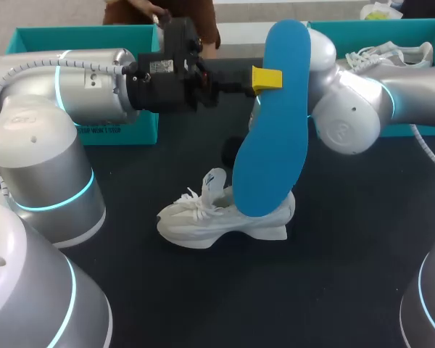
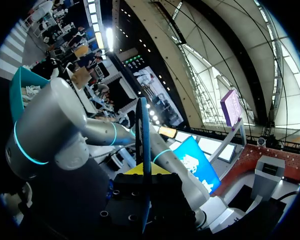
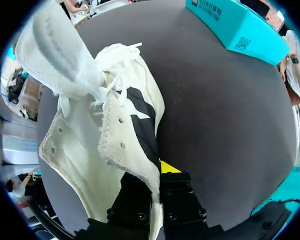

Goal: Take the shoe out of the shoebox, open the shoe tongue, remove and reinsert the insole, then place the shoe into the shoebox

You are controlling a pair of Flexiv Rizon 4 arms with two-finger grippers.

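the left gripper point(image 1: 267, 78) is high over the dark table point(image 1: 348, 275). its two fingers squeeze tight on the blue insole point(image 1: 275, 130), one on each flat side. the insole is out of the shoe and stands almost straight up in the air. its low end is in front of the back of the white shoe point(image 1: 203, 217), and i cannot tell if it touches the shoe. in the left wrist view the insole point(image 2: 142, 125) shows as a thin edge going up from between the fingers of the left gripper point(image 2: 145, 172).

the white shoe sits on its sole near the middle of the table, out of both boxes, with its toe to my left. the right arm point(image 1: 348, 116) goes in behind the insole, so its gripper is hidden in the head view. in the right wrist view the right gripper point(image 3: 157, 172) is pinched on the side wall of the shoe point(image 3: 115, 130), with the cloth edge running down between its fingers. the tongue point(image 3: 55, 45) is lifted up and away from the laces.

the left shoebox point(image 1: 58, 35) is at the far left, behind the left arm. the right shoebox point(image 1: 413, 26) is at the far right, and a second shoe point(image 1: 391, 54) lies in it.
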